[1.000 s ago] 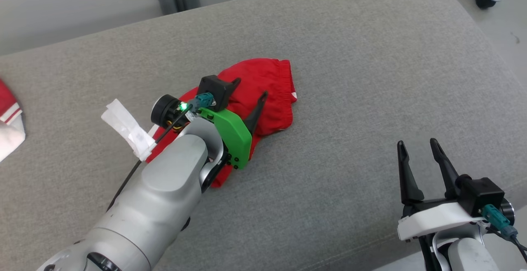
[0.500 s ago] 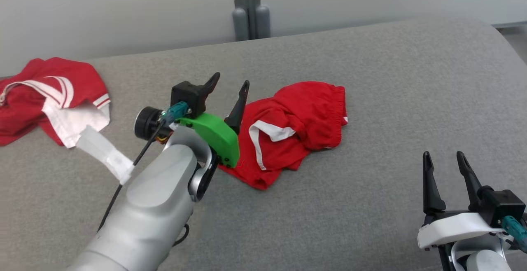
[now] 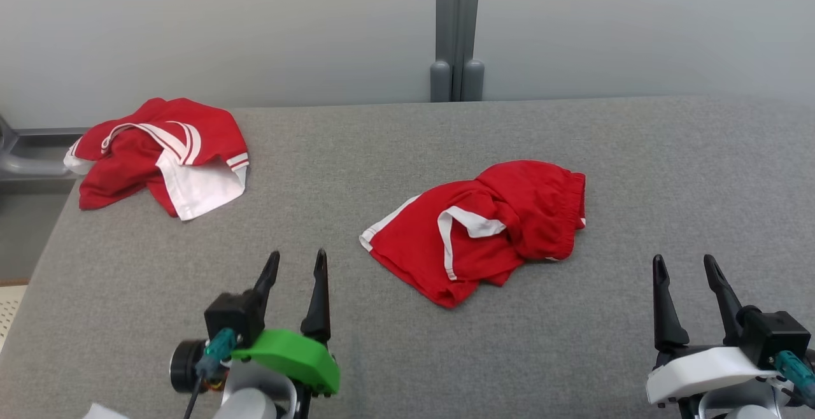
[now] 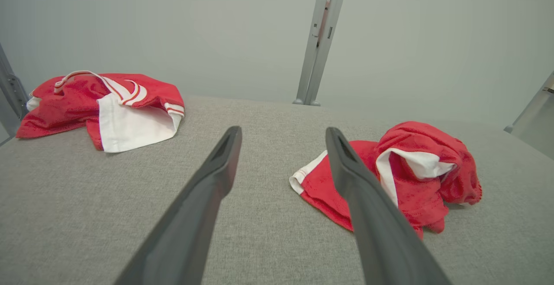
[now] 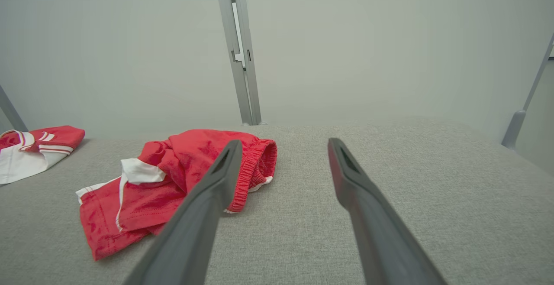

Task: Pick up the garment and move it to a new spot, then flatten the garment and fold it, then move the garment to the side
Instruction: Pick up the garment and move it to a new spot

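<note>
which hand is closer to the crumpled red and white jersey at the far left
Left. The left hand is nearer the robot and a little right of the crumpled red and white jersey; the right hand is far to its right, past the red white-trimmed shorts.

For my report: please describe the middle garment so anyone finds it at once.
On the grey cushion, look at the middle. The red shorts lie crumpled there. Unlike the red garment at the far left, they show a gathered waistband.
</note>
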Controlling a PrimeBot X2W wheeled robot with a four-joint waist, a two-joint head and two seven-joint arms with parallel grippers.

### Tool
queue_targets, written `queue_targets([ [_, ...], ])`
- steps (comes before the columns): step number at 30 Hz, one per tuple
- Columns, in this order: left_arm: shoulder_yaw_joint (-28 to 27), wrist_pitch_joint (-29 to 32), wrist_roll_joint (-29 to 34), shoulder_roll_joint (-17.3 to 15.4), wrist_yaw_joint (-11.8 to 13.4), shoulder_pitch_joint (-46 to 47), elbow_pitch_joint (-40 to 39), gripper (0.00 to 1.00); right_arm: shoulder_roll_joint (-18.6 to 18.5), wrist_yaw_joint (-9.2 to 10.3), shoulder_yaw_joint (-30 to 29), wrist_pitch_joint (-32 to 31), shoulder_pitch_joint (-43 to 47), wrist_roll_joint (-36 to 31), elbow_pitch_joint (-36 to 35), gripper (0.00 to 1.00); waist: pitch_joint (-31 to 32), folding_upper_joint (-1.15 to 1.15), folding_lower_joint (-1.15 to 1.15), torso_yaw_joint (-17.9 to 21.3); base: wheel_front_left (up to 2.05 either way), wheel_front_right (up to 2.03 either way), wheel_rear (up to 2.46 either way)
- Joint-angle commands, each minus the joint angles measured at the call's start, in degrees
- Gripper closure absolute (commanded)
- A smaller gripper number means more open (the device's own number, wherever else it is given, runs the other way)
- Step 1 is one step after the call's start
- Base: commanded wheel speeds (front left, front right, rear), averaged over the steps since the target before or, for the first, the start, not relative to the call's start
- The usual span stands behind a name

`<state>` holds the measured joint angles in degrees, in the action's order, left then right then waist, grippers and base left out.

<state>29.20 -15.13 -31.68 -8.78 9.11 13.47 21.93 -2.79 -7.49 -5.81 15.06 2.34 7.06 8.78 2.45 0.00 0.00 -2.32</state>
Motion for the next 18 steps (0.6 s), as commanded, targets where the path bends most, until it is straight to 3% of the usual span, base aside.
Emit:
queue_targets([
  [1, -1.25, -0.02, 0.96, 0.19, 0.41, -2.96, -1.28, 0.0, -0.18, 0.01, 0.1, 0.18, 0.88, 0.49, 0.14, 0.0, 0.63, 0.0, 0.0, -0.22, 0.0, 0.0, 0.0],
  [8, -7.09, -0.03, 5.81, 1.88, -0.1, -12.73, -6.12, 0.0, -0.18, 0.0, 1.65, 0.18, 2.63, 1.68, 1.07, 0.0, 1.82, 0.0, 0.0, 0.34, 0.0, 0.0, 0.0],
  [18, -10.14, -0.03, 9.21, 3.77, -2.0, -15.27, -6.07, 0.0, -0.18, 0.0, 3.01, 0.18, 2.11, 0.85, 2.84, 0.0, 2.63, 0.0, 0.0, 1.1, 0.0, 0.0, 0.0],
])
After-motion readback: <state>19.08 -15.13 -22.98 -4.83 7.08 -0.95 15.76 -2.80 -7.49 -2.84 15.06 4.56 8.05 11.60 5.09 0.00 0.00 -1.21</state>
